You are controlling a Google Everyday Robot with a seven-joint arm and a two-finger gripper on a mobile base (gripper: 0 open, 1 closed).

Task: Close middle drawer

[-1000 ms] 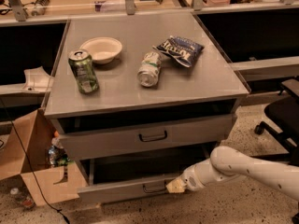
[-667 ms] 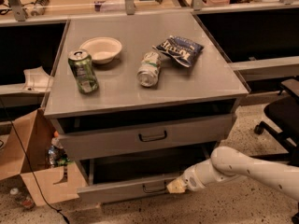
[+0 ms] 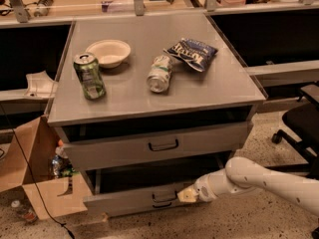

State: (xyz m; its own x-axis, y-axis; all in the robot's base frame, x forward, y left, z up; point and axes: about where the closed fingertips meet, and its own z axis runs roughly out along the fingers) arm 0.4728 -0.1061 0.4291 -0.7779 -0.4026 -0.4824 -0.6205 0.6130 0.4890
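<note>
The middle drawer [image 3: 129,202] is a wide grey drawer with a low front and a small dark bar handle [image 3: 163,197]. It stands pulled out from the cabinet, and the dark inside of its tray shows behind the front. My gripper [image 3: 187,195] comes in from the right on a white arm. It is against the drawer's front, just right of the handle. The taller top drawer [image 3: 154,146] above it is out a little.
On the cabinet top [image 3: 219,88] are an upright green can [image 3: 88,76], a white bowl [image 3: 108,52], a can on its side [image 3: 159,73] and a chip bag [image 3: 192,54]. An open cardboard box [image 3: 35,183] stands at the left. An office chair [image 3: 301,123] stands at the right.
</note>
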